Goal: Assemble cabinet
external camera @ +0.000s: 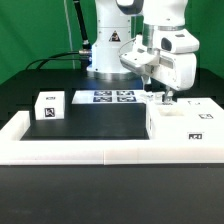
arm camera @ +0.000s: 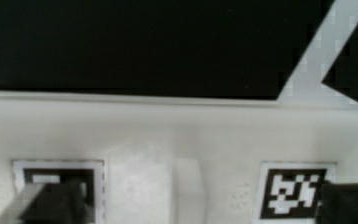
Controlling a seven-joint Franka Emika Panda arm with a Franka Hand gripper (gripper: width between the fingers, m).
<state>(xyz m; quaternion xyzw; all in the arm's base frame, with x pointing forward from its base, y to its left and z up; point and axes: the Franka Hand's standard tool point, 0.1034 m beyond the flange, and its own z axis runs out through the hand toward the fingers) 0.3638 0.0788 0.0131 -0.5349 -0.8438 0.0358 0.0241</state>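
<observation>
When viewed from outside: jaws low at the cabinet box (external camera: 185, 125) on the exterior view's right of the black surface (external camera: 100, 125); small box (external camera: 50, 106) well apart, on that view's left. In the wrist view: fingers (arm camera: 43, 205) spread wide above a white tagged face (arm camera: 176, 140); nothing gripped.

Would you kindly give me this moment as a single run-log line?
task: assemble cabinet | gripper: fingers apart, over large white matte cabinet box | small white tagged cube: standing apart

A small white tagged cabinet cube (external camera: 48, 108) stands well apart from the larger low cabinet box (external camera: 185, 125)
</observation>
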